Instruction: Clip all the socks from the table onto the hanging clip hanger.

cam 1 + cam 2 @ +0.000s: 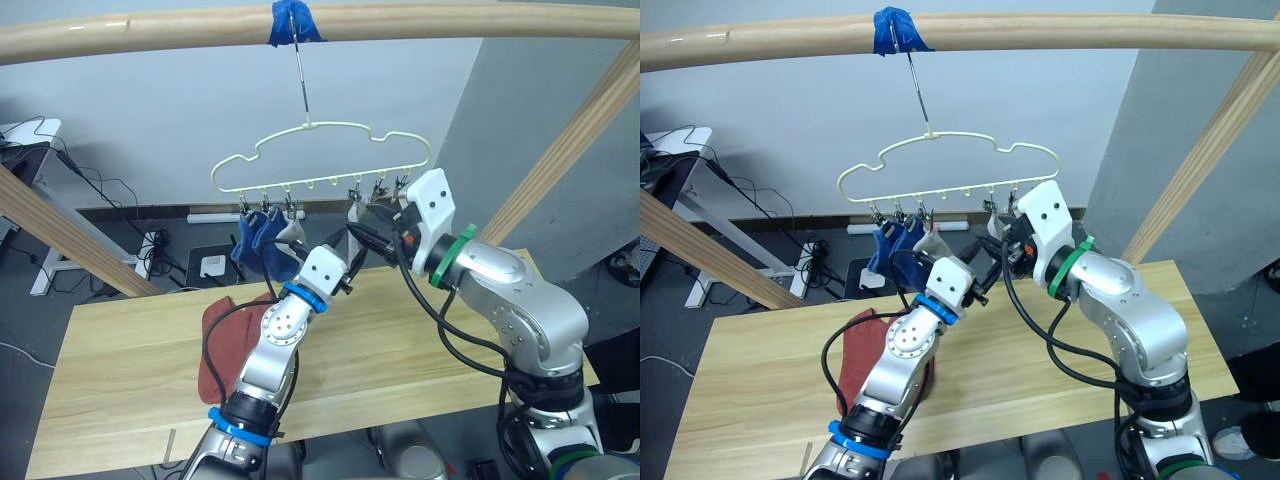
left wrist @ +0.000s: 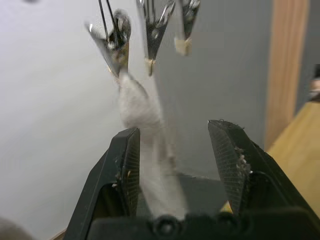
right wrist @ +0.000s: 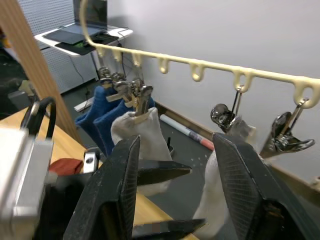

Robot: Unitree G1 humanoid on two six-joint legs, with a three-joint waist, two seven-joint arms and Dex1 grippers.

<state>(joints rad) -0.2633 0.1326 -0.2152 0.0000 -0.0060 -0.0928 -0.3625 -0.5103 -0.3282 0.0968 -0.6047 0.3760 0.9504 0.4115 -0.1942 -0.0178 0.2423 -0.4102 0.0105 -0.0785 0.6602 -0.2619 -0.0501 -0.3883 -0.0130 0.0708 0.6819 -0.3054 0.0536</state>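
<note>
The bench [image 1: 420,345] is a long light wooden top with visible grain. Rust-red socks [image 1: 222,345] lie in a heap toward its left side, partly behind the left arm.

Above the far edge, a thick wooden pole [image 1: 150,30] runs across, wrapped at one spot with blue tape [image 1: 293,22]. A metal hook hangs from the tape and carries the pale yellow clip hanger [image 1: 320,160]. Slanted wooden braces [image 1: 60,235] descend at both sides.

On the hanger's left clips two blue socks [image 1: 262,243] hang side by side. Just beside them a light grey sock [image 3: 145,135] is held by a clip. A second pale sock [image 3: 225,170] hangs from a clip further right.

The left pincer [image 2: 175,165] is released, its fingers [image 2: 127,165] spread on either side of the grey sock below its clip. The right pincer [image 3: 175,175] is also released, fingers apart, raised near the hanger's right clips.

Behind the bench stands a pale wall, with a grey panel [image 1: 540,130] to the right. On the dark floor [image 1: 130,270] lie cables and a power strip [image 1: 152,243]. A desk [image 1: 25,135] stands at far left.
</note>
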